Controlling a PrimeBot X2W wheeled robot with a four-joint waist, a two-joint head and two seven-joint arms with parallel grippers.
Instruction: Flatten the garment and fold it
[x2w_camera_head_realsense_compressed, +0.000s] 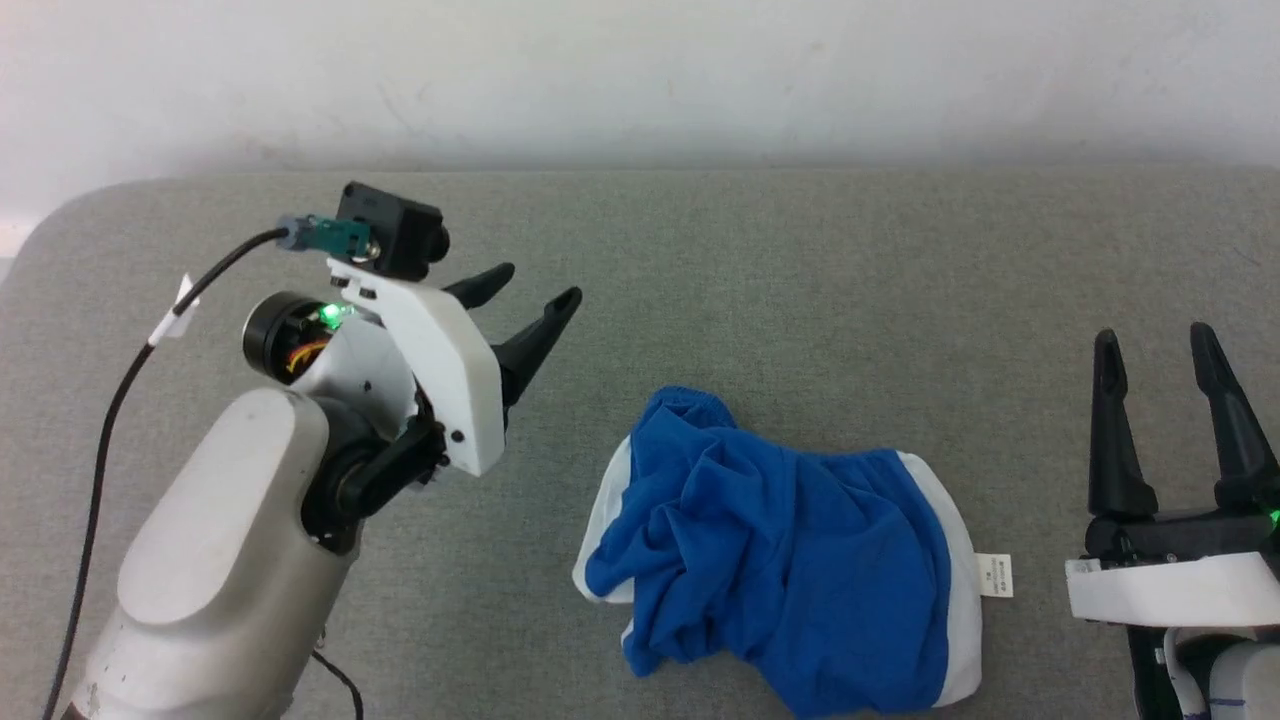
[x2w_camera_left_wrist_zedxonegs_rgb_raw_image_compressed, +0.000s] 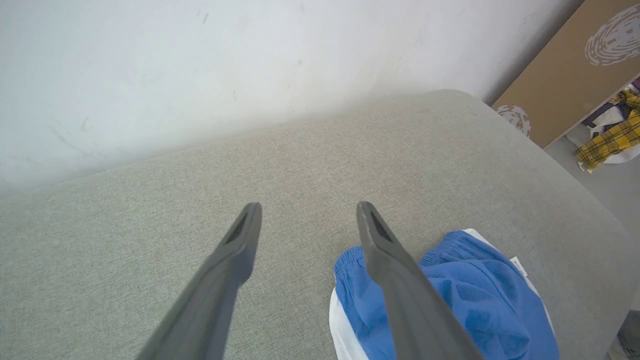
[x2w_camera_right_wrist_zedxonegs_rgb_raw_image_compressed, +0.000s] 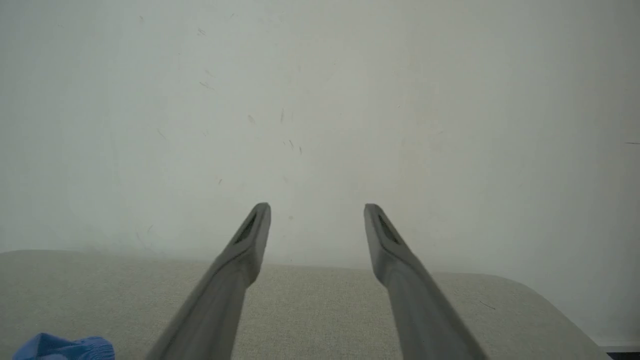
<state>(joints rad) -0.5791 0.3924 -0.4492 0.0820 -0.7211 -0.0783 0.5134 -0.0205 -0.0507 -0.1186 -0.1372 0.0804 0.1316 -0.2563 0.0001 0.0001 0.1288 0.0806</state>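
The garment (x2w_camera_head_realsense_compressed: 790, 555), bright blue shorts with white side stripes, lies crumpled in a heap on the grey fabric table (x2w_camera_head_realsense_compressed: 800, 280), front centre. Its small white tag (x2w_camera_head_realsense_compressed: 995, 575) sticks out at the right edge. No print is visible. My left gripper (x2w_camera_head_realsense_compressed: 540, 285) is raised above the table to the left of the shorts, open and empty, fingers pointing up and right. In the left wrist view the shorts (x2w_camera_left_wrist_zedxonegs_rgb_raw_image_compressed: 470, 300) lie under and beyond the right finger (x2w_camera_left_wrist_zedxonegs_rgb_raw_image_compressed: 395, 270). My right gripper (x2w_camera_head_realsense_compressed: 1155, 345) stands open and empty to the right of the shorts; a blue corner (x2w_camera_right_wrist_zedxonegs_rgb_raw_image_compressed: 65, 347) shows at the lower left there.
A white wall (x2w_camera_head_realsense_compressed: 640, 70) runs along the table's far edge. Past the table's rounded end, the left wrist view shows a brown board (x2w_camera_left_wrist_zedxonegs_rgb_raw_image_compressed: 565, 75) and a yellow plaid cloth (x2w_camera_left_wrist_zedxonegs_rgb_raw_image_compressed: 607, 137) on the floor. A black cable (x2w_camera_head_realsense_compressed: 110, 420) trails along my left arm.
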